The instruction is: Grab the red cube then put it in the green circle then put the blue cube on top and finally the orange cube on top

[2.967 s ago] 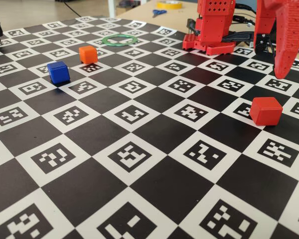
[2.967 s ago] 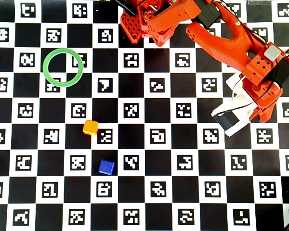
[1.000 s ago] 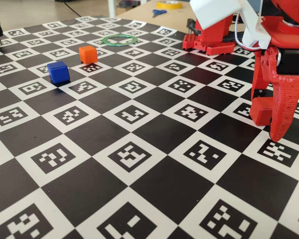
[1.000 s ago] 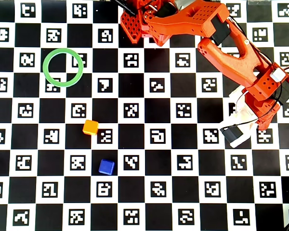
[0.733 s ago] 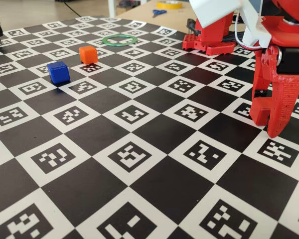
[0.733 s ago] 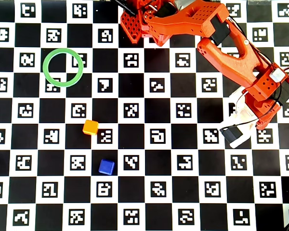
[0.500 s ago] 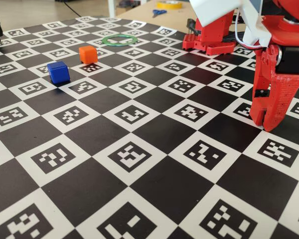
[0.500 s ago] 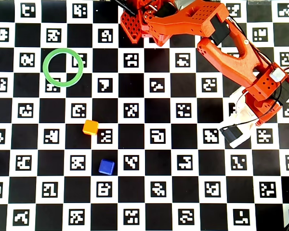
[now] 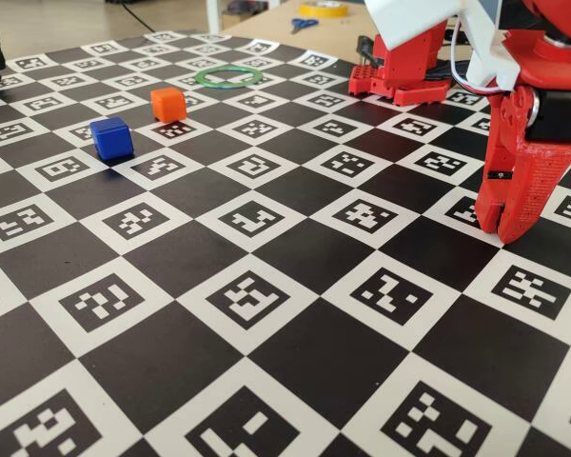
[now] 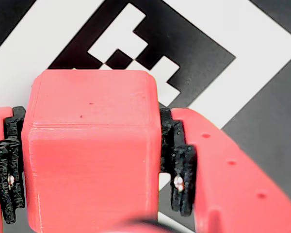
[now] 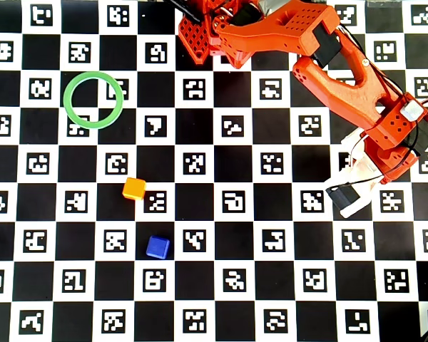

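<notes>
Gripper (image 9: 502,228) stands at the right edge of the fixed view, tips down at the checkered marker board (image 9: 266,286); its jaws sit close together and the red cube is not distinguishable from the red fingers here; the blue cube (image 9: 111,138) and the orange cube (image 9: 168,104) rest on the board far to the left, apart from each other; the green circle (image 9: 227,76) lies flat beyond them, with nothing inside it.

Wrist view fills with the red cube (image 10: 89,155), pinched between the two red fingers (image 10: 233,184), black pads touching its left and right faces; a printed marker shows behind it.

Overhead view puts the arm (image 11: 328,71) reaching from the top toward the right side, hiding the red cube; the orange cube (image 11: 134,188) sits below the green circle (image 11: 93,100), the blue cube (image 11: 157,246) lower still.
</notes>
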